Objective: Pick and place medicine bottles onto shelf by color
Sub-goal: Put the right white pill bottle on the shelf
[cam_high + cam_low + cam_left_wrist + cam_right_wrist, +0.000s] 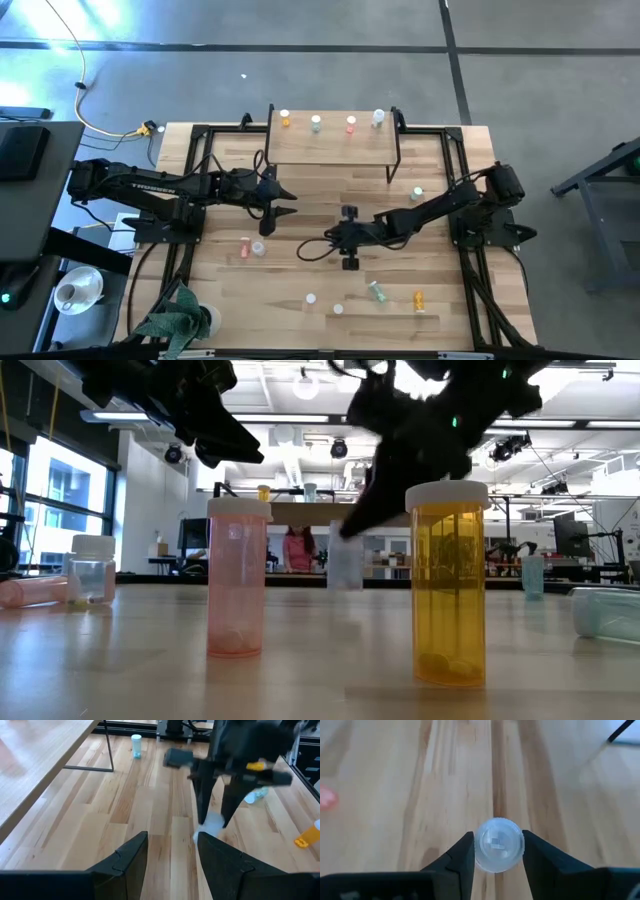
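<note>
Four bottles (316, 122) stood on the shelf (330, 148); about eight remained on the tabletop (300, 270). The right gripper (498, 851) had its jaws against a clear bottle (498, 844) mid-tabletop, just lifted. The left gripper (283, 203) hovered nearby, jaws apart, empty.

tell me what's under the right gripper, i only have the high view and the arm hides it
Observer: A clear bottle with a white cap is between the right gripper's fingers.
Operator: are they touching it
Observer: Yes, the right wrist view shows both fingers against the sides of the cap.
Operator: left gripper holding anything
Observer: No, the left gripper is open and empty, and it faces the right one.
</note>
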### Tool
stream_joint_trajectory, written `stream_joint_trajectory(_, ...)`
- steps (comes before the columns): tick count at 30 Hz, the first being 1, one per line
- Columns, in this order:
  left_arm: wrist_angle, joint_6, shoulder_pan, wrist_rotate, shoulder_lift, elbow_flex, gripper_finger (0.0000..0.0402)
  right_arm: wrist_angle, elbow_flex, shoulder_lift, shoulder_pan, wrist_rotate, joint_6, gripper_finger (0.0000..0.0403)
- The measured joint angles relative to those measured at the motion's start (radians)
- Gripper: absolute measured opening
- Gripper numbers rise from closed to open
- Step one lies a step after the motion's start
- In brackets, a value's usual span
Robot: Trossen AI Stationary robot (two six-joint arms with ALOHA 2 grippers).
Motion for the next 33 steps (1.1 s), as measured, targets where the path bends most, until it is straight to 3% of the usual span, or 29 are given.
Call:
stream_joint_trajectory(3,0.0,0.0,0.0,0.0,0.0,0.0,0.0162,-0.024,0.0,-0.066,0.0,0.042,-0.028,0.012)
stream_joint_trajectory(21,-0.014,0.0,0.0,0.0,0.0,0.0,0.0162,-0.086,0.0,-0.514,-0.017,0.633,-0.285,0.012)
stream_joint_trajectory(33,-0.015,0.0,0.0,0.0,0.0,0.0,0.0162,-0.163,0.0,-0.622,-0.153,0.724,-0.267,0.012)
